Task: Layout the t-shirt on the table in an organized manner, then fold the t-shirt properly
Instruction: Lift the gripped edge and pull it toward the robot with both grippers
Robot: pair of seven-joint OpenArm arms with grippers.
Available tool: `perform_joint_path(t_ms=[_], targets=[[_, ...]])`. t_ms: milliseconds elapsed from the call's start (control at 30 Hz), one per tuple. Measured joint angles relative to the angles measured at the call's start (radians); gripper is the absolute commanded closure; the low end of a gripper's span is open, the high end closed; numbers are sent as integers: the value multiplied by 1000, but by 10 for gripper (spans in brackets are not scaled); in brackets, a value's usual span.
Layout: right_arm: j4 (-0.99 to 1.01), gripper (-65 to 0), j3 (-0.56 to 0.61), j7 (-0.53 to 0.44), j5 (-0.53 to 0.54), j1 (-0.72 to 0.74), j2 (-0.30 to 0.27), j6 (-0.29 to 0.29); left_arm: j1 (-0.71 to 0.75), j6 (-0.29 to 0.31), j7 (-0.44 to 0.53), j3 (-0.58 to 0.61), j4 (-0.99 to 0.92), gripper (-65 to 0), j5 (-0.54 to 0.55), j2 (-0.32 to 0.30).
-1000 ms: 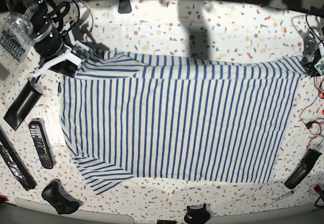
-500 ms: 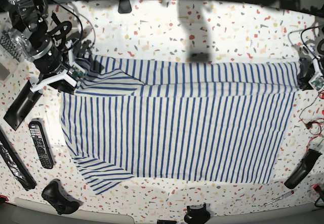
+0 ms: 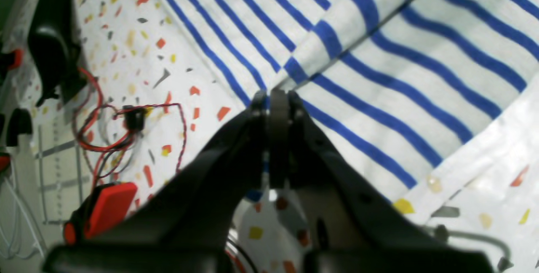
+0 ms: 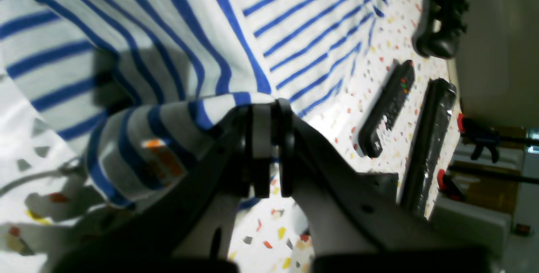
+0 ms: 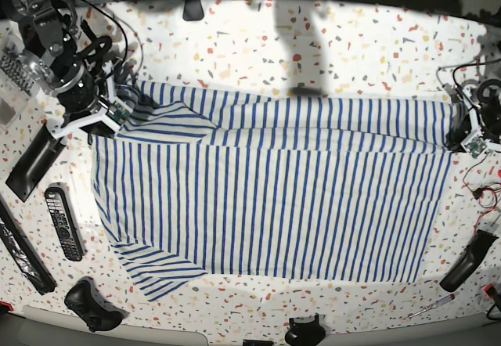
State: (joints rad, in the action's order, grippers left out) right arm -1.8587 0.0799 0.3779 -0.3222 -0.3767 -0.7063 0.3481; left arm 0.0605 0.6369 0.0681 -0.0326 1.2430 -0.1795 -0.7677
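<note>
Soft striped cloth on a smooth, speckled terrazzo surface

The t-shirt is soft, matt cloth, white with thin blue stripes, creasing into loose folds where it is pinched. The surface looks hard and smooth, with a faint sheen, its white ground flecked red, orange, grey and black. The left tool and right tool are matt black plastic. The remote is dark plastic with small coloured buttons; the game controller is black, slightly glossy plastic.
</note>
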Motion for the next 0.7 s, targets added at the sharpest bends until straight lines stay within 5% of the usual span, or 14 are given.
perform_joint_path(t_ms=[500, 533, 633, 700], targets=[[0, 0, 70, 59, -17, 3, 0, 0, 0, 0, -13, 0, -1, 0, 0, 0], [0, 0, 70, 78, -17, 3, 0, 0, 0, 0, -13, 0, -1, -49, 0, 0], [0, -211, 70, 114, -15, 7, 0, 0, 0, -14, -13, 0, -1, -235, 0, -1], [1, -256, 70, 114, -17, 16, 0, -4, 0, -47, -37, 0, -2, -260, 6, 0]])
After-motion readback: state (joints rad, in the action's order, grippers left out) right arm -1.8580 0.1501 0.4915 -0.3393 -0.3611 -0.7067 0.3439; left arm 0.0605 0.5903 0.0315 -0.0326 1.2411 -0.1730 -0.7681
